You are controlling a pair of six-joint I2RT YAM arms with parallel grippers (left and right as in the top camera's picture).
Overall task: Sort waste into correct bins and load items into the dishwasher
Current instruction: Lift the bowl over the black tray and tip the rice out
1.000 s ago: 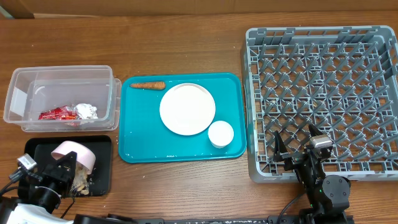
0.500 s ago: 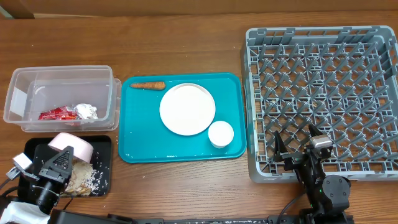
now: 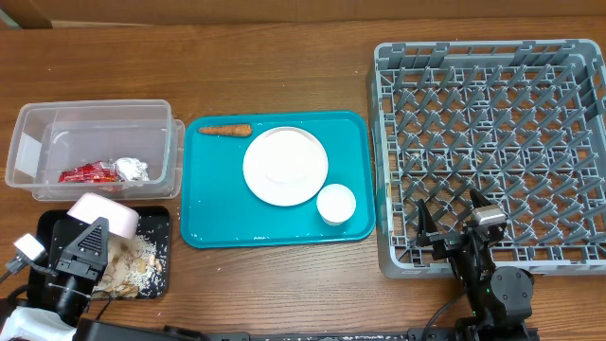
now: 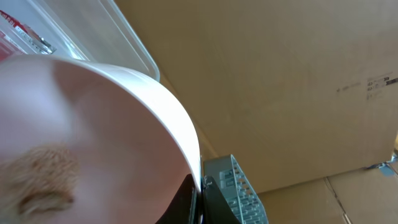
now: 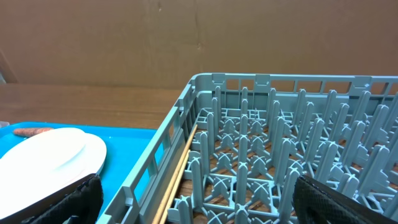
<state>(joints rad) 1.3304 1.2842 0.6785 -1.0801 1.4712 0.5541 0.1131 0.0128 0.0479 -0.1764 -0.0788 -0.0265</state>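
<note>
Overhead, the wooden table (image 3: 284,66) carries a grey dishwasher rack (image 3: 473,46) along its right edge. A teal tray (image 3: 213,189) lies at the middle. A clear bin (image 3: 28,142) sits at the left edge, and a black bin (image 3: 156,220) holding pale food scraps (image 3: 133,260) sits at the near-left corner. The right gripper (image 3: 453,216) hangs over the rack's near wall with its fingers spread wide and nothing between them. A white plate (image 3: 285,166) rests on the tray. The left gripper (image 3: 93,232) is clenched on the rim of a pink bowl (image 3: 102,212), which is tipped over the black bin's far end. A small white cup (image 3: 336,204) stands beside the plate. A carrot (image 3: 224,130) lies at the tray's far-left corner.
</note>
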